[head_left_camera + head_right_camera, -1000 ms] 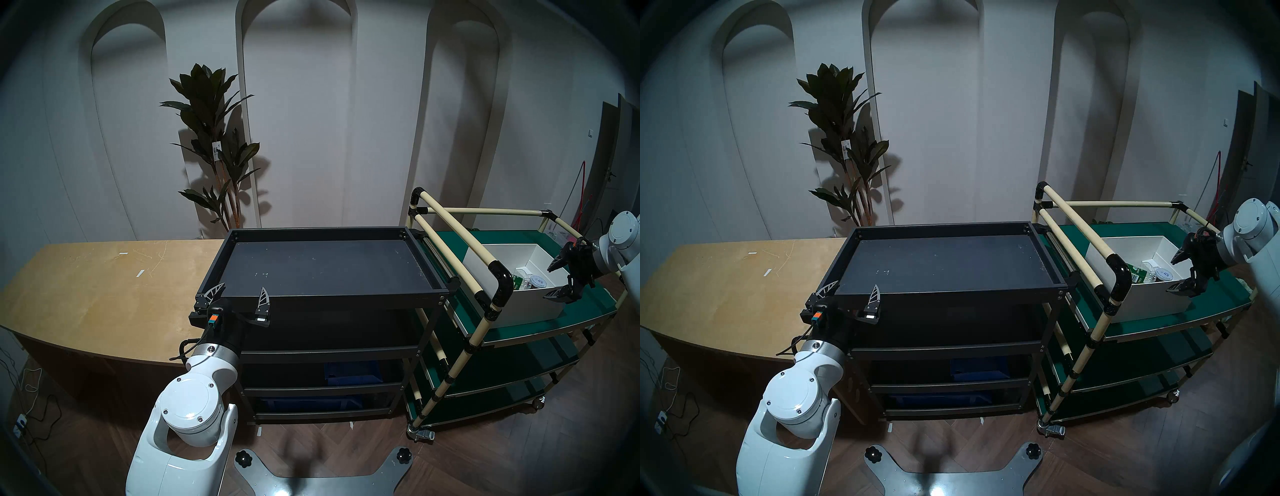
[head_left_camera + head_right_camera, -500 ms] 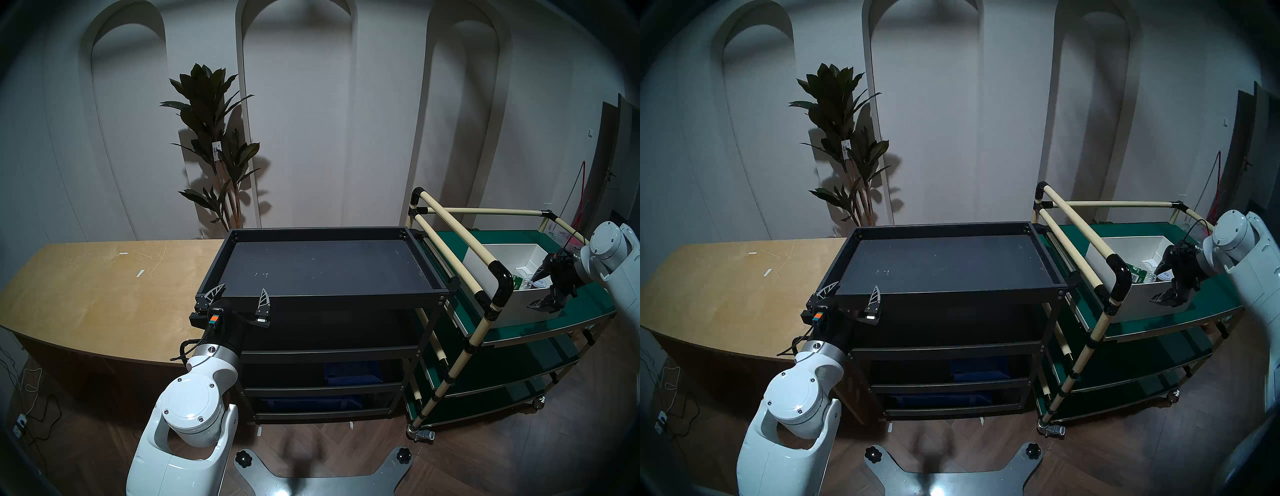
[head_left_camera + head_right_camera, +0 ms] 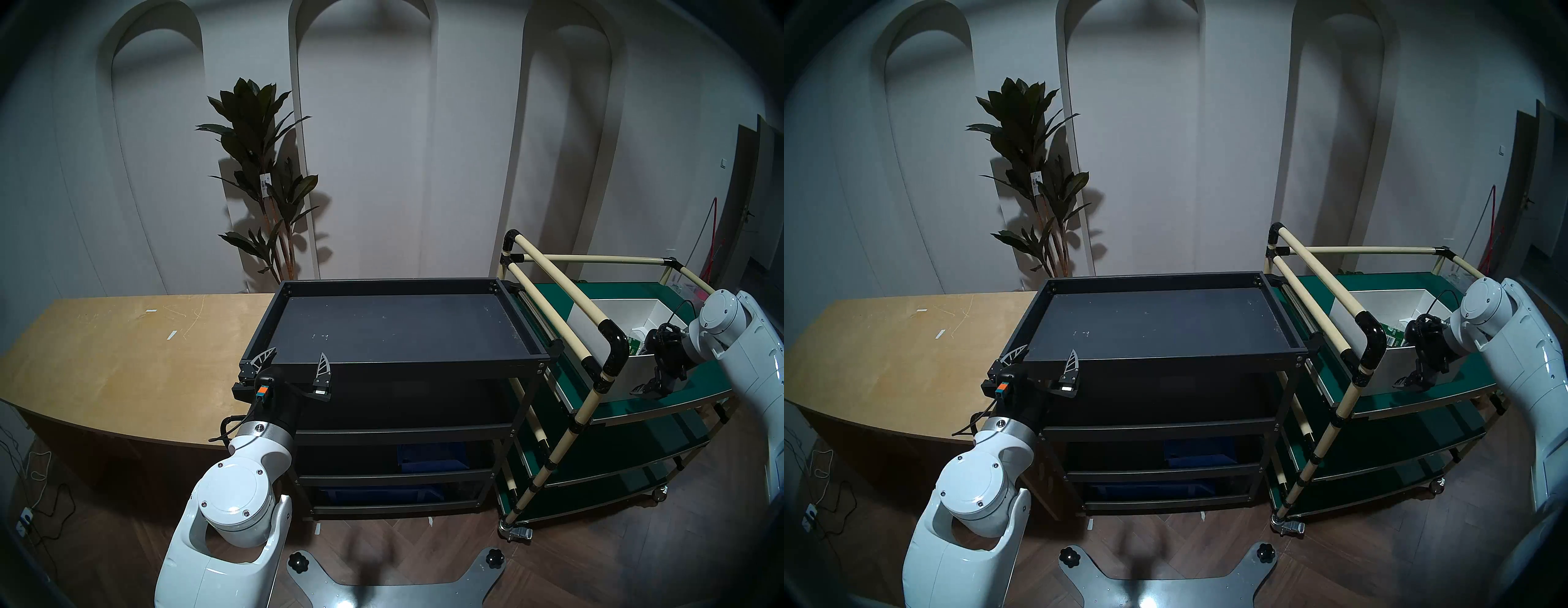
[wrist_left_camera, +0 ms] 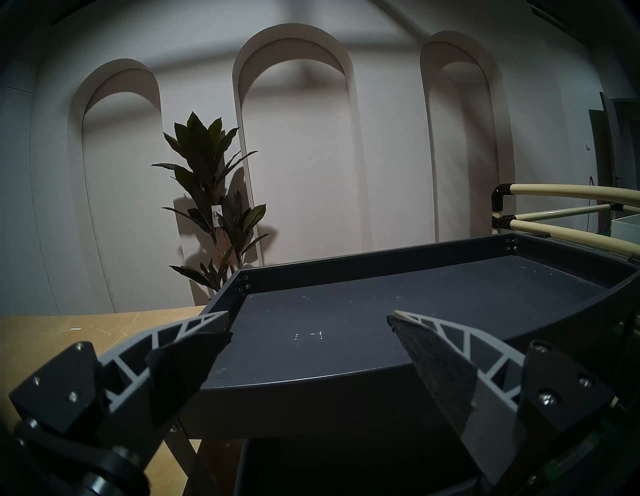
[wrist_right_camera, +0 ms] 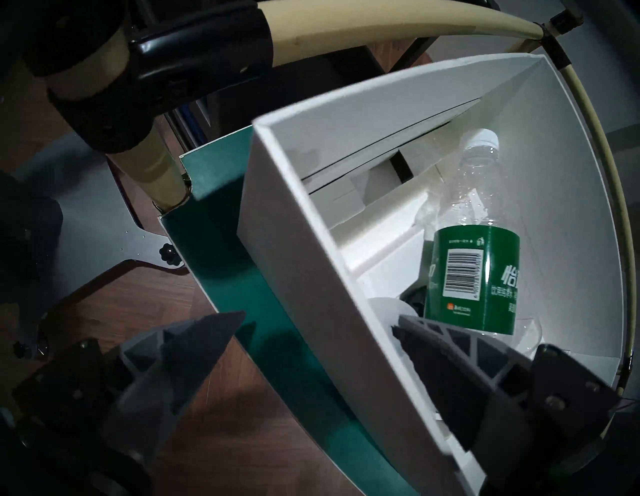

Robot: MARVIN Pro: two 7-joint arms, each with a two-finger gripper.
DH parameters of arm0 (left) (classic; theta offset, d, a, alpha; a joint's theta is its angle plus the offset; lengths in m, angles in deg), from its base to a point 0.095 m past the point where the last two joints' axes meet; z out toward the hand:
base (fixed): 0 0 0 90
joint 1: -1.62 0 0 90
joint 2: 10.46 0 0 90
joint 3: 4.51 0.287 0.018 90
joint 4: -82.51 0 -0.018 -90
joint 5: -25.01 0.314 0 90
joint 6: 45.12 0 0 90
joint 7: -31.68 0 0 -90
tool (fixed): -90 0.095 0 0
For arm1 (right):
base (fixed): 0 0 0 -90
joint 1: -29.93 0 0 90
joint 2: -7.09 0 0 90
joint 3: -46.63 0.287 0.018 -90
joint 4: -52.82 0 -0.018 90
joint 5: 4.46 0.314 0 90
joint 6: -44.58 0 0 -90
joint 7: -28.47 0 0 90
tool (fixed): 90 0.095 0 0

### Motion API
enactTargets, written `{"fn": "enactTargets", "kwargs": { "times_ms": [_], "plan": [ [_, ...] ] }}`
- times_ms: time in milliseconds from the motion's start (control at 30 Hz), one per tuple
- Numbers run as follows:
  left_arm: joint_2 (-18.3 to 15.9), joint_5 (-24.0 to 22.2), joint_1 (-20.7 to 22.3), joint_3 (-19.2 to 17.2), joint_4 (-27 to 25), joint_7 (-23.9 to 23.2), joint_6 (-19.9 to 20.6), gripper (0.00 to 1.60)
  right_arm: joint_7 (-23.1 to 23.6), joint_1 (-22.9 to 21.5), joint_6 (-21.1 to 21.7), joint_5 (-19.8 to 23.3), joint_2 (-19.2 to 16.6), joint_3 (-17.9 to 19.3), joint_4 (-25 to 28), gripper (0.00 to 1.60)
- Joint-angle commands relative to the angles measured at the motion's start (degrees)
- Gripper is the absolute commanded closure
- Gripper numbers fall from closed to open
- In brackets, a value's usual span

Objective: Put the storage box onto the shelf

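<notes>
I stand in what looks like a staged indoor test room, not a lived-in home: white walls with arched niches (image 3: 360, 140), a herringbone wood floor (image 3: 594, 564), a potted plant (image 3: 263, 178), a bare wooden worktop (image 3: 119, 361), a black metal shelf (image 3: 399, 331) and a pipe-framed cart (image 3: 645, 407) with green decks.
</notes>
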Motion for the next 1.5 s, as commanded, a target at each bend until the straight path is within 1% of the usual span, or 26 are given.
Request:
{"fn": "enactTargets", "kwargs": {
  "times_ms": [0,400,433,467,500,967,1233,1467],
  "plan": [
    [0.04,-0.03,0.58,0.0,-1.03,0.0,-0.32,0.0,-0.28,-3.64,0.04,-1.29,1.36,-0.86,-1.6,0.0],
    [0.0,-0.03,0.72,0.06,-1.09,0.08,-0.34,0.0,-0.29,-7.89,-0.17,-4.14,3.1,-3.87,-5.73,0.0],
    [-0.01,-0.03,0.73,0.06,-1.1,0.08,-0.34,0.0,-0.3,-8.22,-0.17,-4.31,3.15,-4.01,-6.04,0.03],
    [-0.01,-0.03,0.74,0.07,-1.1,0.09,-0.35,0.0,-0.25,-8.67,-0.19,-4.52,3.25,-4.21,-6.4,1.17],
    [-0.01,-0.03,0.75,0.07,-1.11,0.1,-0.35,0.0,-0.25,-9.09,-0.24,-4.73,3.31,-4.37,-6.72,1.59],
    [-0.08,-0.04,0.91,0.15,-1.17,0.2,-0.36,0.0,0.27,-14.86,-1.49,-8.62,4.66,-7.23,-11.58,1.6],
    [-0.12,-0.04,0.96,0.19,-1.15,0.28,-0.35,0.0,2.15,-18.71,-3.03,-10.09,5.14,-8.4,-13.99,1.6],
    [-0.16,-0.04,0.95,0.22,-1.02,0.34,-0.31,0.0,4.21,-22.09,-4.5,-10.92,4.41,-8.32,-15.41,1.6]
  ]
}}
